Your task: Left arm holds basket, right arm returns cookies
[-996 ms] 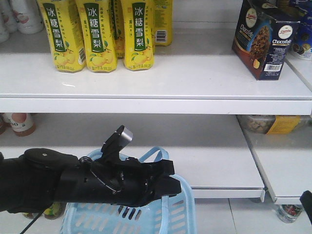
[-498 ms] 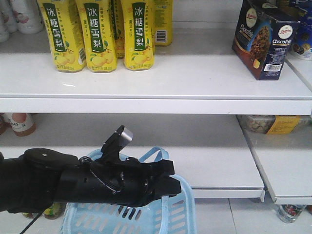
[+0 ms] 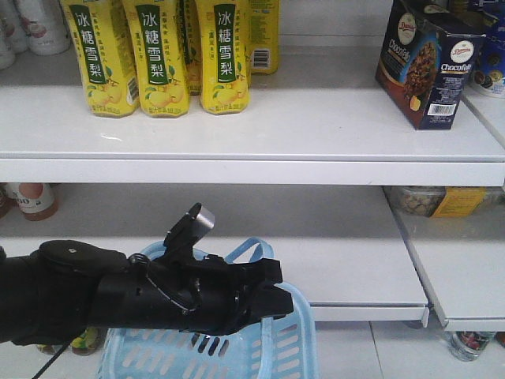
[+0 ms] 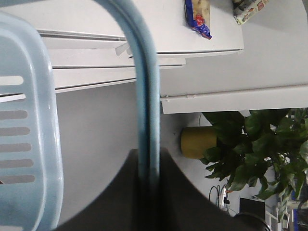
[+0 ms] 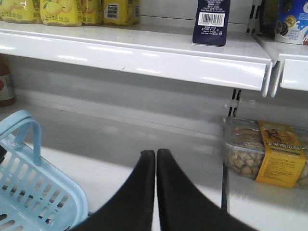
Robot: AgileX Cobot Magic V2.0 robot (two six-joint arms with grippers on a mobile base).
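Cookies [image 3: 428,61] already stand on the upper shelf [image 3: 316,126], right of 3 yellow bottles [image 3: 158,55]. The left end effector [image 4: 147,178] is clamped on the basket [image 3: 237,347] handle; the right end effector [image 5: 156,159] is closed and empty, below the shelf. The risk seems to be the basket tilting or slipping on that single thin handle.

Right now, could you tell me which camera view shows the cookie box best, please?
The exterior front-facing view: the cookies stand whole on the upper shelf, logo, picture and barcode visible. The right wrist view catches only the box's lower part with the barcode. The left wrist view does not show it.
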